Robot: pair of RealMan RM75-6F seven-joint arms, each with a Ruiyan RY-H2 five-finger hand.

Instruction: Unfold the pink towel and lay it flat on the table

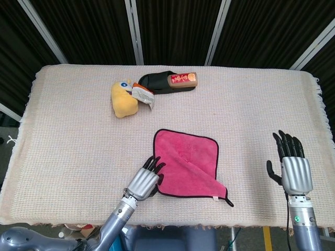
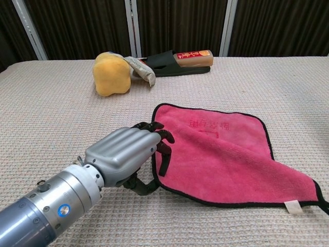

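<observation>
While its dark fingertips curl over the towel's left hem, the left hand rests at lower centre, touching the pink towel, which lies spread mid-table with a diagonal fold across it. The right hand hovers, fingers apart and holding nothing, at lower right. A yellow plush toy and black slipper sit upper centre.

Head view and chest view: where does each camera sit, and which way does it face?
Head view: high, looking steeply down at the table; both arms show, left robot hand and right robot hand.
Chest view: low, facing forward across the table; only the left arm shows.
Shared: left robot hand, pink towel, yellow plush toy, black slipper.
</observation>
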